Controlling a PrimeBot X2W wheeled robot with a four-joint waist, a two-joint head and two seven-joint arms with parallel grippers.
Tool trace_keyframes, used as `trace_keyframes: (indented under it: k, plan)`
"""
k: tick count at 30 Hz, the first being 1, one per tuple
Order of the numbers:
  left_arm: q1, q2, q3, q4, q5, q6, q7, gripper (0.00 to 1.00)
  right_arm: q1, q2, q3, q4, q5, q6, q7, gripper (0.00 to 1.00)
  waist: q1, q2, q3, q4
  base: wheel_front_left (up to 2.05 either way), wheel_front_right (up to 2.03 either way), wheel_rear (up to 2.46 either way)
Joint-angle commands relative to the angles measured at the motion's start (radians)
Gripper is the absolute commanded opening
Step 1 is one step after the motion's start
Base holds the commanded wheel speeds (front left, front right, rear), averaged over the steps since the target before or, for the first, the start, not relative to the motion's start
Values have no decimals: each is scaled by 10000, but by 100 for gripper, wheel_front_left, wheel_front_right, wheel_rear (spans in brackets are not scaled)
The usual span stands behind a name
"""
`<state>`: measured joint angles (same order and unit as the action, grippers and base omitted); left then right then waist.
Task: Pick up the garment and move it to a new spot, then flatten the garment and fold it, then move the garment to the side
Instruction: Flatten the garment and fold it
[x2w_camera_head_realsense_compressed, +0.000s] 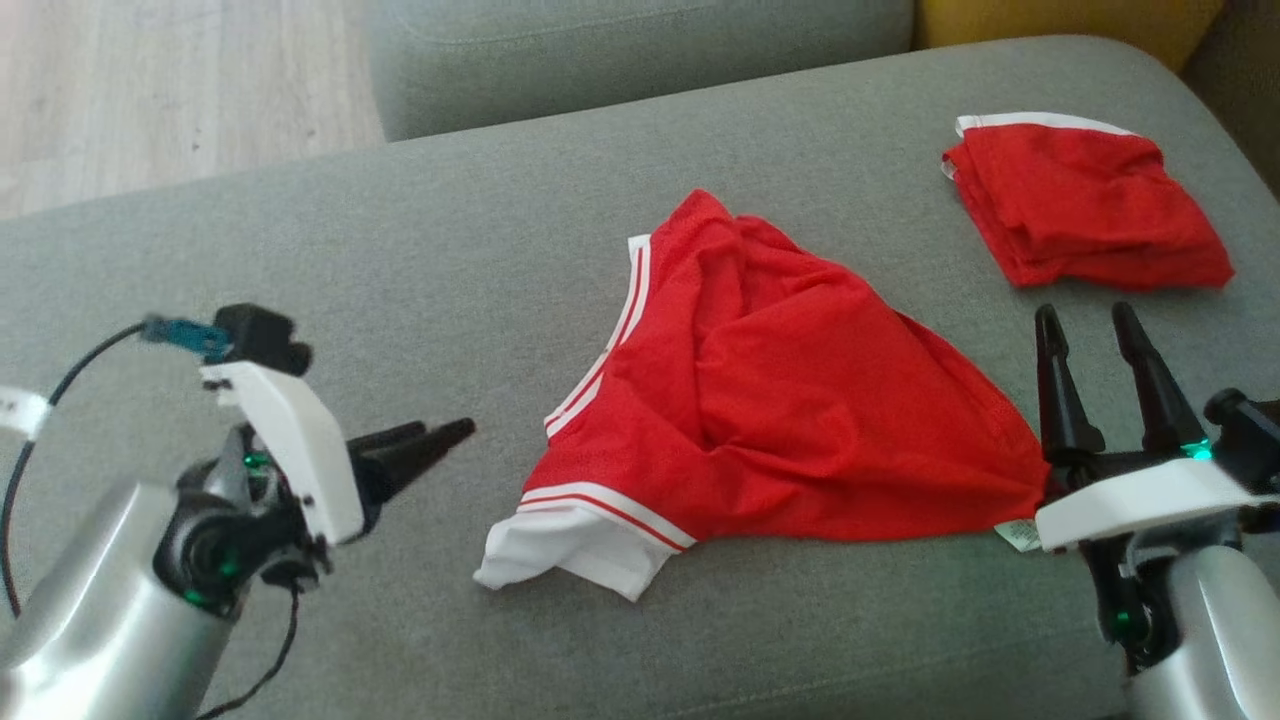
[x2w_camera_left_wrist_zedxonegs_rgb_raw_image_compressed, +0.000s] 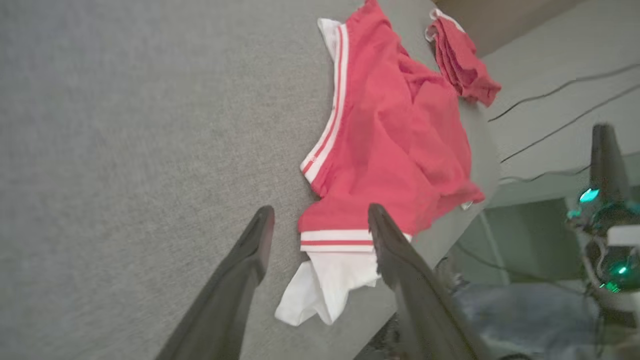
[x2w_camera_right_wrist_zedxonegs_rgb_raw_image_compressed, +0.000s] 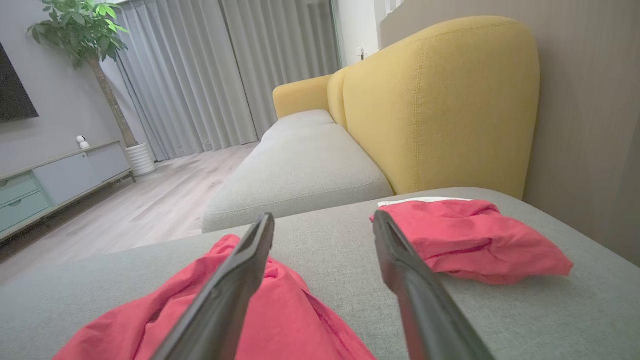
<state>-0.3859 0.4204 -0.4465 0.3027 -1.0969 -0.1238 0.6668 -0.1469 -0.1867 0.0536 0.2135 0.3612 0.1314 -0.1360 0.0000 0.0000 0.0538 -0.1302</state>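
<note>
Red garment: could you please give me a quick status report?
Left gripper open, empty. Right gripper open, empty. Red garment crumpled on grey cushion, unheld, not yet flattened. Folded red garment apart, far right; nothing blocking.

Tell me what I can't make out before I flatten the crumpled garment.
- Head view: layers and underside of the crumpled garment, hidden by its own folds.
- Head view: the label at its near corner, beside the right hand, too small to read.
- Left wrist view: the folded garment, blurred; fold count unclear.
- Right wrist view: the crumpled garment's near part, cut by the bottom edge and crossed by the fingers.
</note>
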Motion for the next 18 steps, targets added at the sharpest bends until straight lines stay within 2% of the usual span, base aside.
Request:
trace_keyframes:
  k: [1,6,9,12,18]
  plan:
    - [-228,544,223,-594,123,-62,-119,100,-16,-143,127,-388,19,-7,-31,100,0,0,-15,37,0,0,0]
    - [472,1861,-1502,-2299,864,-66,-491,100,49,-160,-6,-458,71,-7,-17,100,0,0,129,202,0,0,0]
    - [444,2229,-2334,-2417,910,-67,-470,100,-32,-173,28,-477,101,-7,8,100,0,0,221,248,0,0,0]
    - [6,2337,-2980,-2153,995,-67,-551,100,-168,-183,89,-483,133,-7,18,100,0,0,347,239,0,0,0]
    - [-1052,2129,-4060,-1091,809,-68,-1064,100,-463,-205,346,-413,242,-7,-4,100,0,0,562,-60,0,0,0]
